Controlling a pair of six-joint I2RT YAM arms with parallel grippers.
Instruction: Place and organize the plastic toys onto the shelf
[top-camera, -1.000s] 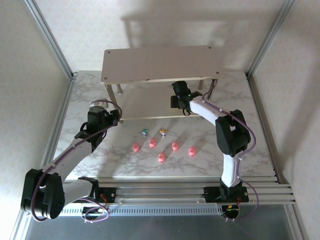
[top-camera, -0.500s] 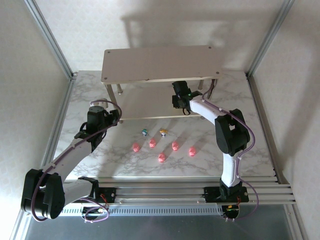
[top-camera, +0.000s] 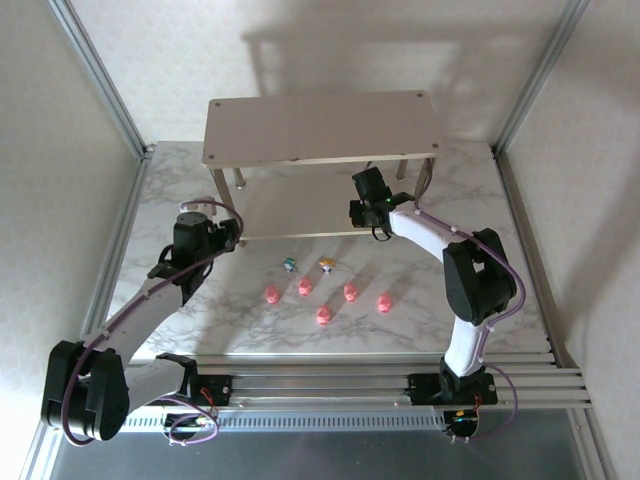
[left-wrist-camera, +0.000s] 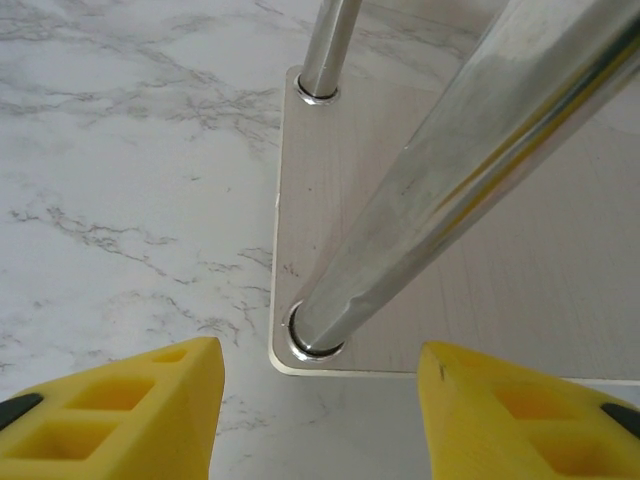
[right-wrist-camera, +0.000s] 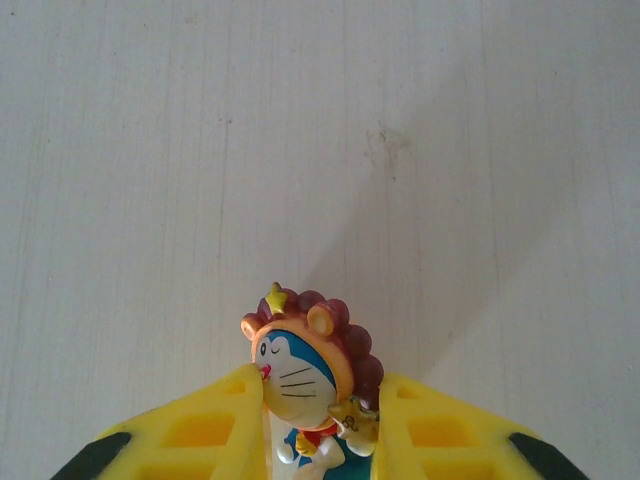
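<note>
- Closest to the arm bases, five pink pigs (top-camera: 323, 316) sit in a loose cluster on the marble table (top-camera: 230, 325), apart from one another and not yet shelved.
- Just beyond them, the teal figurine (top-camera: 288, 264) and yellow-orange figurine (top-camera: 326, 265) stand side by side, near the front edge of the shelf's lower board (top-camera: 290, 205).
- The left gripper (left-wrist-camera: 315, 365) hovers at the board's front-left corner. Its yellow fingers are spread and hold nothing, and a shelf leg (left-wrist-camera: 450, 170) rises between them untouched.
- Further in, the right gripper (top-camera: 370, 205) reaches under the top tier, over the lower board. Its fingers (right-wrist-camera: 200, 430) press against both sides of the red-maned figurine (right-wrist-camera: 305, 370), so they are clamped on it.
- The figurine looks upright, its head poking out past the fingertips and its feet hidden between them. I cannot tell whether it rests on the board or hangs just above it.
- Bare board lies all around it, so letting go here looks safe.
- The loose toys lie on the near side of both grippers. The free left arm is nearer the teal one.
- Farthest back, the top board of the shelf (top-camera: 320, 128) holds nothing.
</note>
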